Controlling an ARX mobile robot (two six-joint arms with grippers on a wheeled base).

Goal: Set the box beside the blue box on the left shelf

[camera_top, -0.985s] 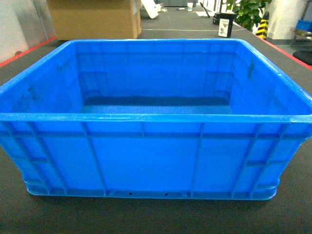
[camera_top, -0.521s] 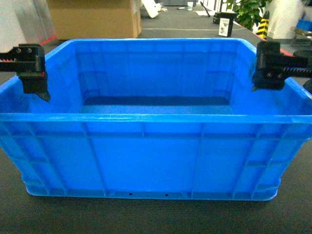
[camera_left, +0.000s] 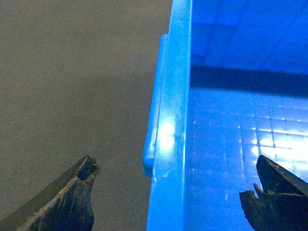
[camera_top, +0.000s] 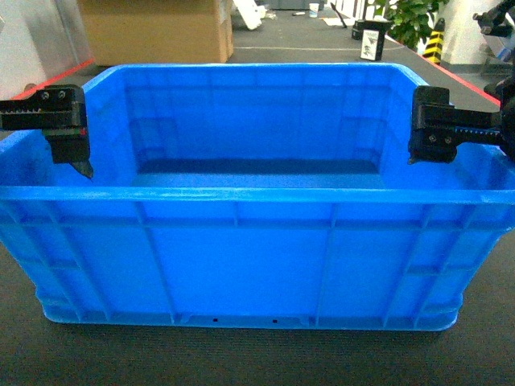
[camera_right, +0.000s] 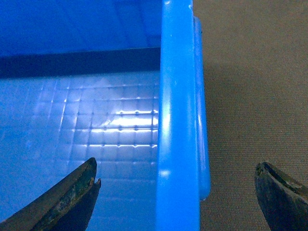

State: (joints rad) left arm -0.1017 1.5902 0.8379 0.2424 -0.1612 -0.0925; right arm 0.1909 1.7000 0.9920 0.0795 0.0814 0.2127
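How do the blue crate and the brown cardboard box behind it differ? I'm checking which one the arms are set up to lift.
The blue crate is open-topped ribbed plastic; the cardboard box is plain brown, its top cropped out of view. The crate sits close in front, the box farther back on the left. The left gripper and right gripper each straddle a crate side rim, jaws open; nothing is near the box. The crate rests on the dark tabletop, the box on the floor beyond it.
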